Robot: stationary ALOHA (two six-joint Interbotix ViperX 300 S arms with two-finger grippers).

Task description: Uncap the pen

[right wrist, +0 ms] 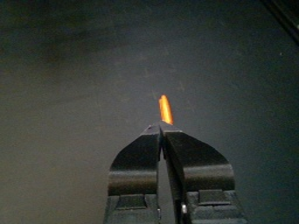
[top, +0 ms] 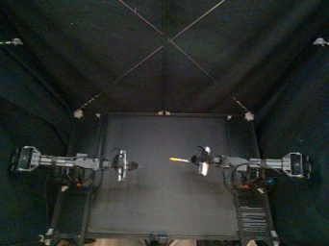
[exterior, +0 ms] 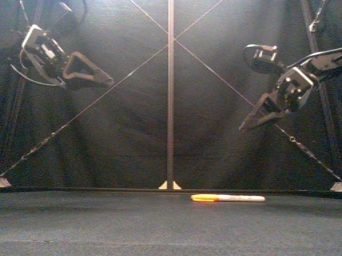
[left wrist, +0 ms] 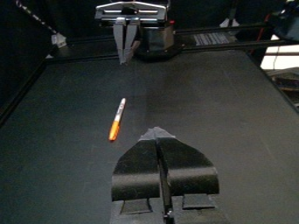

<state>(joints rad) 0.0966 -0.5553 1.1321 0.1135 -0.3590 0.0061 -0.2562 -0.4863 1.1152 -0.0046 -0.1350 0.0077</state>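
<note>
Nearest, flat on the black tabletop (exterior: 80, 228): one marker pen (exterior: 227, 198), in one piece, orange toward the left arm's side, pale toward the right. Lies crosswise, roughly parallel to the front edge, in the tabletop's back half and a little right of its middle. Touched by nothing. Cannot tell which end is the cap.

Level with it in depth but raised well clear of the surface: both grippers, one on either side. Toward the left edge, the left gripper (left wrist: 159, 133), jaws pressed together to a point, gripping nothing, aimed across at the pen. Nearer the pen yet apart from it, the right gripper (right wrist: 162, 128), jaws likewise closed tight with nothing between them, pen showing just beyond the tips in the wrist view.

Farthest back, past the rear edge: black curtain (exterior: 227, 150).
</note>
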